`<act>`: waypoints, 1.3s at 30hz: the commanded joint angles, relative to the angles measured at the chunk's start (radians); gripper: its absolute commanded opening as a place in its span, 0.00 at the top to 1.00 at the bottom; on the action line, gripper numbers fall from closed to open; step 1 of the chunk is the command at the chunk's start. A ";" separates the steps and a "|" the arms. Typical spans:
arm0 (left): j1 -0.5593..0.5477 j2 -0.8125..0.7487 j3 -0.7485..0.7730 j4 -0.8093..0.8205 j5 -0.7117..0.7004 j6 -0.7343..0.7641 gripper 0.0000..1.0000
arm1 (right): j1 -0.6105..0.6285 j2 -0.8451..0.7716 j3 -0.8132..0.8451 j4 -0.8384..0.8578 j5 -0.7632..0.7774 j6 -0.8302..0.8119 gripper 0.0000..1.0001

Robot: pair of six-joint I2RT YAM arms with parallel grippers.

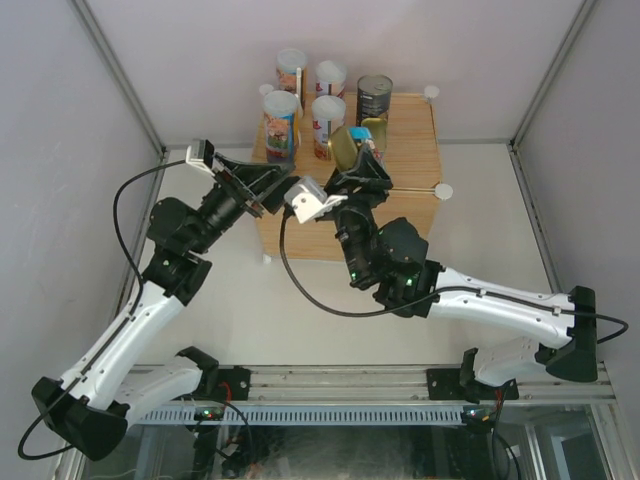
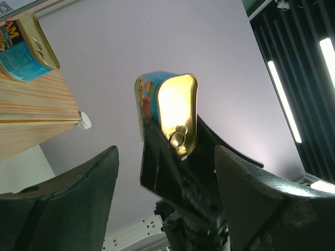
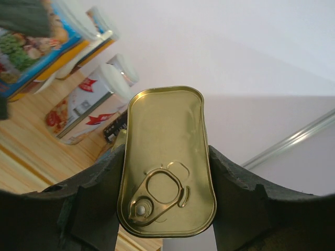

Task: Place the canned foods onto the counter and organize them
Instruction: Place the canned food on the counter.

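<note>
Starting with the wood-grain surface [image 1: 415, 150]: bears four tall cans [image 1: 282, 125] in a square block at its far left, a dark can [image 1: 374, 98] just beside them on the right, and a blue-labelled tin [image 2: 23, 52] in front of the dark can, with bare wood along the near and right edges. Then a second tin [image 3: 167, 162], clamped by its long sides in the right jaws, gold lid and pull tab [image 3: 159, 191] facing the wrist camera, tipped up on end over the middle of the surface, just beside the first (touching the wood or not, cannot tell from above; seems clear of it from the left wrist). Note the left jaws: spread wide, holding nothing, hanging near the front left of the surface and pointed at the held tin. Judged as the last placement, with six cans down and one in hand. Next calls for tipping the tin flat, lowering it onto bare wood alongside its twin, opening the right jaws only once seated, then backing off without brushing the tall cans behind.
</note>
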 commanded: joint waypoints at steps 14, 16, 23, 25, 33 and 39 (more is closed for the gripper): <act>0.004 -0.060 -0.040 0.036 -0.012 -0.008 0.22 | -0.230 -0.078 0.221 -0.268 -0.054 0.427 1.00; 0.032 -0.063 -0.044 0.034 -0.012 -0.008 0.22 | -0.261 -0.078 0.245 -0.321 -0.066 0.484 1.00; 0.036 -0.064 -0.043 0.031 -0.012 -0.008 0.22 | -0.371 -0.083 0.300 -0.448 -0.123 0.674 1.00; 0.036 -0.062 -0.039 0.031 -0.009 -0.009 0.22 | -0.404 -0.082 0.310 -0.488 -0.146 0.733 1.00; 0.039 -0.053 -0.027 0.030 -0.001 -0.009 0.22 | -0.504 -0.063 0.335 -0.581 -0.213 0.898 1.00; 0.045 -0.054 -0.032 0.030 0.004 -0.012 0.22 | -0.553 -0.051 0.345 -0.628 -0.249 0.985 1.00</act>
